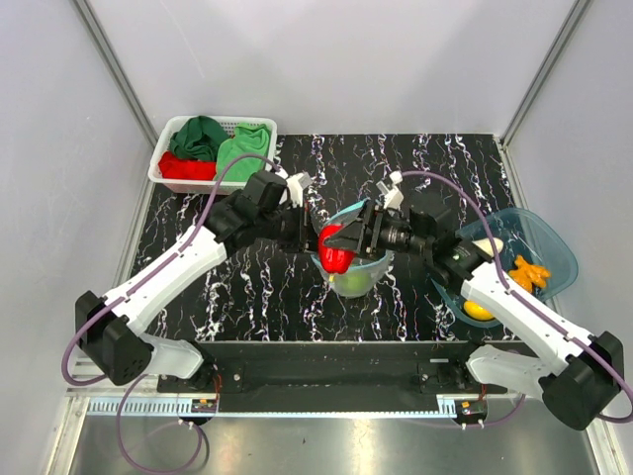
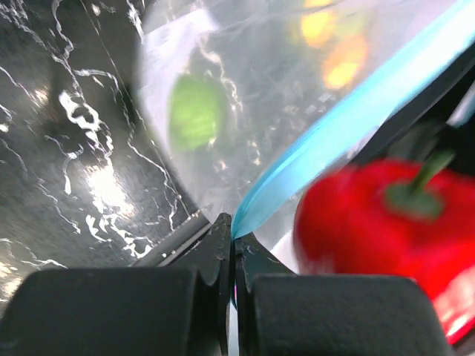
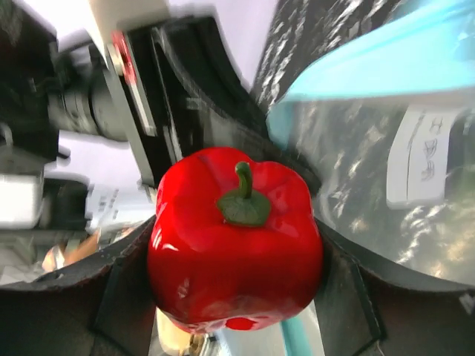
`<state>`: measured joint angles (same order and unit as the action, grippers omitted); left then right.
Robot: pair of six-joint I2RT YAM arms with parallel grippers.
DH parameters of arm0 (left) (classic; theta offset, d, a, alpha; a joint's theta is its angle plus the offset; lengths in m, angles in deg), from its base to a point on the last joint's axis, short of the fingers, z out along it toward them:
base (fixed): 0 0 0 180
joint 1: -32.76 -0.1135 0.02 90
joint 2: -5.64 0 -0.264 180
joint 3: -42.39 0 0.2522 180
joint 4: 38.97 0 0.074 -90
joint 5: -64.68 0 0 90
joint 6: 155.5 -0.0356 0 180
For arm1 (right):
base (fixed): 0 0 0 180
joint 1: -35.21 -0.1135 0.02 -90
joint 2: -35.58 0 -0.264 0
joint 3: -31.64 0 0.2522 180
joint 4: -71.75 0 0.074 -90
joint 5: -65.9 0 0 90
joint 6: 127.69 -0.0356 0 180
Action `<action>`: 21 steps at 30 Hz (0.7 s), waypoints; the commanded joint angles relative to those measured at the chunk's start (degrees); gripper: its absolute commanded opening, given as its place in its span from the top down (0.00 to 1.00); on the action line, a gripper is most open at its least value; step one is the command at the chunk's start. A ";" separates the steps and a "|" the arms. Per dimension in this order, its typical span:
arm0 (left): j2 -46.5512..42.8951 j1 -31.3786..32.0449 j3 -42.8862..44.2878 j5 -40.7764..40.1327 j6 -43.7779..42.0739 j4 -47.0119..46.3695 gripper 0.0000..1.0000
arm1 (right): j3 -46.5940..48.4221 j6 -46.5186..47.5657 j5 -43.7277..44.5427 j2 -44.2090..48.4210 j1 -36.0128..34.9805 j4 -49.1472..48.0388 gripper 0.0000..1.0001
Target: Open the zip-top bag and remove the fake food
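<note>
The clear zip-top bag (image 1: 358, 267) with a light blue zip strip (image 2: 356, 111) hangs above the middle of the table. My left gripper (image 1: 315, 236) is shut on the bag's blue strip edge (image 2: 249, 215). My right gripper (image 1: 341, 240) is shut on a glossy red bell pepper (image 3: 236, 241) with a green stem, held at the bag's mouth (image 1: 336, 252). A green piece (image 2: 197, 111) and a yellow-orange piece (image 2: 330, 44) show blurred through the bag. The green piece also shows in the top view (image 1: 354, 280).
A teal plastic tub (image 1: 554, 247) at the right holds an orange piece (image 1: 527, 270), a yellow piece (image 1: 478, 311) and a pale piece (image 1: 488, 244). A white basket (image 1: 166, 158) at the back left holds red and green cloths (image 1: 213, 143).
</note>
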<state>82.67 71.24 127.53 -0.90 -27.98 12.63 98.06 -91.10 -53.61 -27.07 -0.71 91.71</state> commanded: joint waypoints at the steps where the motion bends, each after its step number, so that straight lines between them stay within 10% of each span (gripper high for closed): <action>1: -0.92 -0.25 2.90 2.64 -2.72 1.97 1.00 | -0.64 -0.91 -11.27 0.25 0.33 -12.17 0.88; 9: -2.76 -0.16 -2.03 1.07 0.45 1.44 1.00 | 6.30 -7.23 1.53 -4.93 0.41 -20.54 0.90; 16: -3.91 -0.16 -1.59 -1.84 1.68 1.44 1.00 | 28.34 9.89 28.33 -3.81 0.94 22.85 0.87; 21: -4.09 -0.16 -0.18 -2.98 0.80 1.53 1.00 | 26.71 12.45 48.13 4.80 4.18 43.44 0.86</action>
<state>80.46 71.00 125.08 -2.10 -26.99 15.26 125.21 -83.95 -25.94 -29.59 0.73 113.04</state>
